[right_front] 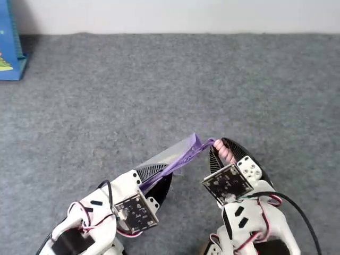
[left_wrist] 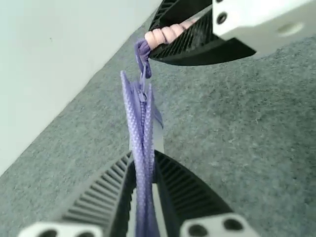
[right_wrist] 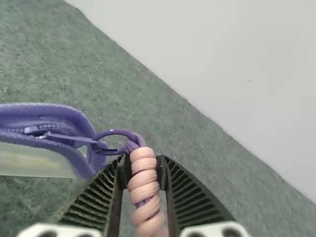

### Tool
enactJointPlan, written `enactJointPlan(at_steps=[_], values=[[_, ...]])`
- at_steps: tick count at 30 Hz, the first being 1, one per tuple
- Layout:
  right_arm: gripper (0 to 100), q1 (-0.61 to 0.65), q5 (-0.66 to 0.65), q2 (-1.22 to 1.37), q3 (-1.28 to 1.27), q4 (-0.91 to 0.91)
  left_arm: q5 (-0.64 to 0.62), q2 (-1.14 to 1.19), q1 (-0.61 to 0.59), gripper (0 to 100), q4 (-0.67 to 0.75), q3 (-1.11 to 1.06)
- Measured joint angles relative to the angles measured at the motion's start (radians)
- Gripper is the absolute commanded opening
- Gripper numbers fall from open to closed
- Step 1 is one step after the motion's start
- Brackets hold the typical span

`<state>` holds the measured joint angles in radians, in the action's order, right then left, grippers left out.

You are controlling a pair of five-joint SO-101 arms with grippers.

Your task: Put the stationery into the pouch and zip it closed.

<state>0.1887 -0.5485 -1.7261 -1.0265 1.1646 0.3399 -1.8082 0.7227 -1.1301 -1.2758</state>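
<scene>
Clear pouch (right_front: 169, 155), purple zipper (left_wrist: 140, 148) (pink coiled pull (right_wrist: 144, 182)), held aloft.

Grey felt-like table cover (right_front: 159, 79); blue box, perhaps book (right_front: 9, 48), at far left edge by wall (right_front: 175, 16)

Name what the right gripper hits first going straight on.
Past the pink coiled cord the right gripper clamps, likely grey carpet up to the white wall; the purple zip pouch sits aside.
</scene>
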Motion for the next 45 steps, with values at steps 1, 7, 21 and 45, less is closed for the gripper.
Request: enactJointPlan(at_steps=[1,7,21,45], values=[[0.8,0.000,0.000,0.000,-0.005,-0.003,0.000,0.000,0.000,1,-0.009,0.011],[0.8,-0.037,-0.003,0.003,-0.075,-0.009,-0.005,0.000,0.002,1,-0.055,0.068],[0.8,-0.121,-0.003,0.002,-0.181,-0.130,-0.015,0.002,0.000,1,-0.084,0.100],[0.8,-0.107,0.025,-0.083,-0.135,-0.152,-0.037,0.000,-0.005,1,-0.038,0.124]])
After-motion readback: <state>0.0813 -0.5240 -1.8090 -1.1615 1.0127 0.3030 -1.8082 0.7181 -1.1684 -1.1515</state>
